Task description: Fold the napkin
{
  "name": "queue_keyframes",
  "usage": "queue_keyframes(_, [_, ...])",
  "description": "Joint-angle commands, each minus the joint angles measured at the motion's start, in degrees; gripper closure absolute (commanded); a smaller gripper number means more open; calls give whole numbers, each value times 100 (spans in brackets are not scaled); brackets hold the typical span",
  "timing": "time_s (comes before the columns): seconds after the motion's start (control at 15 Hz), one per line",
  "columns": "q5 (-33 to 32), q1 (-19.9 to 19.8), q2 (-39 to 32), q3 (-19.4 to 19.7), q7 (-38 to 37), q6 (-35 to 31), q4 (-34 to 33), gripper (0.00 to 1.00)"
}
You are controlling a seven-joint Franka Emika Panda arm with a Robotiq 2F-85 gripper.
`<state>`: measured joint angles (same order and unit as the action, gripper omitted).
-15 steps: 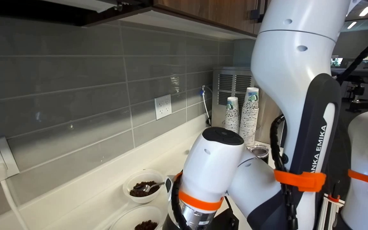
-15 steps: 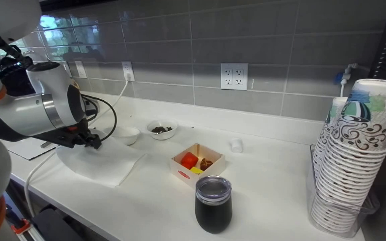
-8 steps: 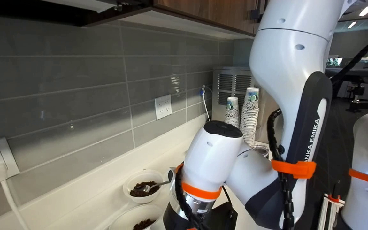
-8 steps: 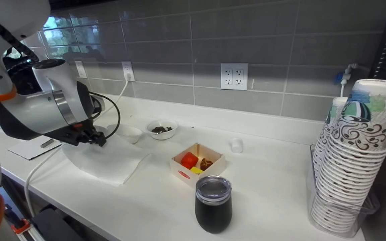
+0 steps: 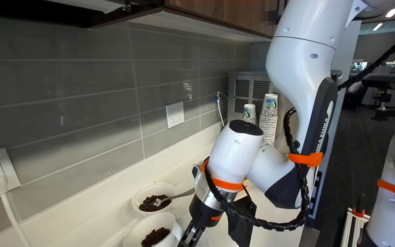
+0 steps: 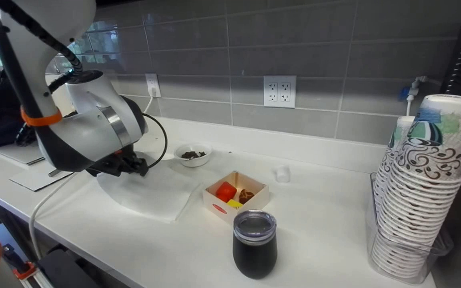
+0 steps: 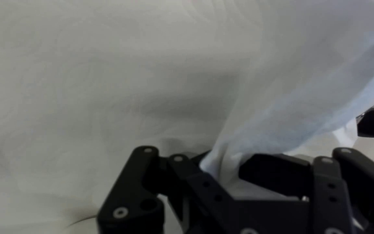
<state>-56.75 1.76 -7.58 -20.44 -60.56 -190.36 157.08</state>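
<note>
One gripper (image 7: 222, 164): jaws pressed together on a gathered pinch of napkin (image 6: 154, 195), apart from the box (image 6: 210, 200). We judge the bite small; a fast pull may let it slip or tear the thin sheet.
Napkin: partly raised at the pinch, the rest down on the counter (image 6: 198, 248) with one edge just beside the box; contact there we cannot confirm. We see nothing weighing it down, so a low drag would probably slide the whole sheet instead of folding it.
Near bowl (image 5: 134, 233): on the tiled wall (image 6: 190, 40) side of the box. A white flap (image 5: 176, 230), probably napkin, overlaps its rim in an exterior view; whether they touch we cannot tell. If they do, lifting may shift the bowl.
Spoon bowl (image 5: 142, 192): same side, closer to the box. The spoon handle (image 5: 183, 194) juts toward the arm (image 5: 235, 154); a bump would likely spill the dark contents (image 5: 148, 207).
White cord (image 6: 33, 226): beyond the napkin, seen from the box. If we lower carelessly, the gripper may hook it.
Box: open-topped, with small pieces (image 6: 226, 192) inside. If we fold toward it, the sheet may ride up its side.
Tumbler (image 6: 255, 252): just beside the box, opposite the bowls. An overlong sweep could topple it.
Cup stack (image 6: 418, 200): well apart from the box, away from the napkin. We rate contact unlikely.
</note>
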Motion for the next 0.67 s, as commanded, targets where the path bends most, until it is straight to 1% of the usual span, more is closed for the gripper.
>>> queue_keyframes(0.0, [-1391,-622,208,56,-702,-350,52,100])
queue_keyframes(0.13, [-2196,-883,346,162,-1056,-659,57,100])
queue_keyframes(0.27, [-3025,-1063,566,292,-1529,-975,63,100])
queue_keyframes(0.47, [-4228,-1227,1041,495,-2351,-1540,68,100])
queue_keyframes(0.6, [-4779,-1282,1297,588,-2757,-1928,60,100])
